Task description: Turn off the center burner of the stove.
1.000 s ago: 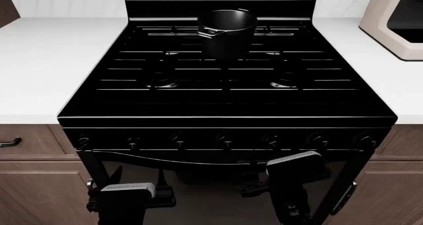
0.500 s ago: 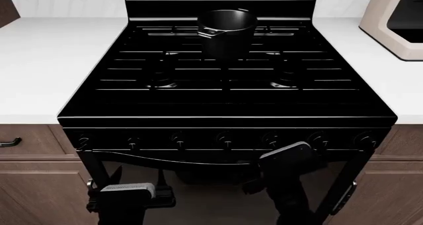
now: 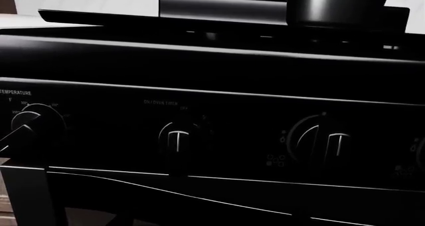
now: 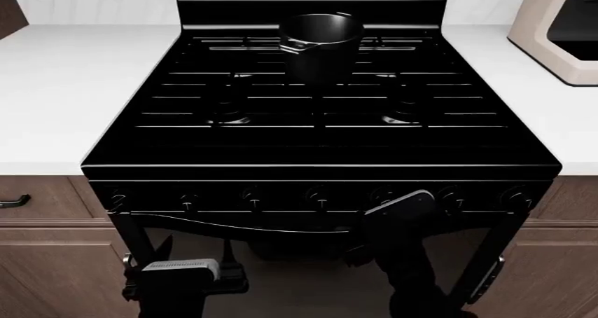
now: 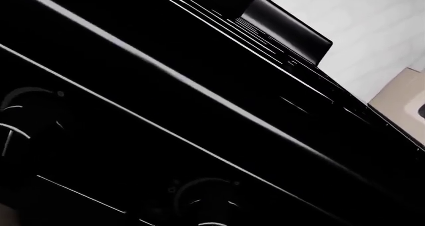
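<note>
The glossy black stove (image 4: 318,143) fills the head view, with a row of small black knobs (image 4: 318,197) along its front panel. A black pot (image 4: 321,41) stands on the back centre grate. My right gripper (image 4: 394,204) is tilted and raised to the knob row, just right of the middle knob, by the knob (image 4: 383,195). Its fingers are lost against the black panel. The right wrist view shows a knob (image 5: 206,201) very close. My left gripper (image 4: 187,253) hangs low before the oven door, fingers apart and empty. The left wrist view shows knobs (image 3: 178,139) ahead.
White countertops (image 4: 56,87) flank the stove on both sides. A beige appliance (image 4: 561,31) stands at the back right. Brown cabinet drawers (image 4: 38,206) sit below the counters, and the dark glass oven door (image 4: 280,269) is below the knobs.
My right gripper has risen, shifted a little left and rolled, closing on the knob row. My left gripper has not moved.
</note>
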You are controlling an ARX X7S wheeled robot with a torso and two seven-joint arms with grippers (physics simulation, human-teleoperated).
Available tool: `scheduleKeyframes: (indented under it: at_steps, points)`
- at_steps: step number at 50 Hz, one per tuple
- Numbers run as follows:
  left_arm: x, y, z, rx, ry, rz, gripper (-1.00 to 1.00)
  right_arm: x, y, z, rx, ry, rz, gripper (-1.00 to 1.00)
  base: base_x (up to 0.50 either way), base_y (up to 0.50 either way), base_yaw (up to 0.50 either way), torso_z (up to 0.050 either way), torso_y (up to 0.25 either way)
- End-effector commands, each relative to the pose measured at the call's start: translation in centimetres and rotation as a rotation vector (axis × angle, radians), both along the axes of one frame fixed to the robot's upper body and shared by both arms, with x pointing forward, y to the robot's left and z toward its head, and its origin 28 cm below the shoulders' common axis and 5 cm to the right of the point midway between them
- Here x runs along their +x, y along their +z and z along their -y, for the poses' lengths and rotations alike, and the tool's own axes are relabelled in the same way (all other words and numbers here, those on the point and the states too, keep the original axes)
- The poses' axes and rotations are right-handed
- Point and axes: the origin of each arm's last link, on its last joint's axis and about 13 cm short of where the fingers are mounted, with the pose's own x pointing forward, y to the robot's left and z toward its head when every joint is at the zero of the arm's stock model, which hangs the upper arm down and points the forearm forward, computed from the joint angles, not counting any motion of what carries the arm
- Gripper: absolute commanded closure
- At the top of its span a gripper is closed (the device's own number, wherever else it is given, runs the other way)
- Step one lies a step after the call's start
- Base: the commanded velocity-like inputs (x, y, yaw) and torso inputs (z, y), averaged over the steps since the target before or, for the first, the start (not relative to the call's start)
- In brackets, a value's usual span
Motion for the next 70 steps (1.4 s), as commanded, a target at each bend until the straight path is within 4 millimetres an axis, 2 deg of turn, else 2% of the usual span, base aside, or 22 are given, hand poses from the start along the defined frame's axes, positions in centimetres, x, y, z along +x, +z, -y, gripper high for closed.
scheduleKeyframes:
  at_steps: [1, 37, 38, 70]
  points:
    - [0.1, 0.0, 0.0, 0.002, 0.000, -0.001, -1.00, 0.5, -0.3, 0.2, 0.005, -0.012, -0.015, -1.00, 0.00, 0.00, 0.00, 0.000, 0.000]
    - [0.0, -0.2, 0.0, 0.003, 0.002, -0.005, -1.00, 1.9, -0.9, 0.6, 0.021, -0.031, -0.036, -1.00, 0.00, 0.00, 0.00, 0.000, 0.000]
    - [0.0, -0.2, 0.0, 0.003, 0.002, -0.005, -1.00, 1.9, -0.9, 0.6, 0.021, -0.032, -0.035, 1.00, 0.00, 0.00, 0.00, 0.000, 0.000]
    - [0.0, -0.1, 0.0, 0.002, 0.003, -0.003, -1.00, 2.0, -1.0, 0.4, 0.032, -0.030, -0.029, 1.00, 0.00, 0.00, 0.00, 0.000, 0.000]
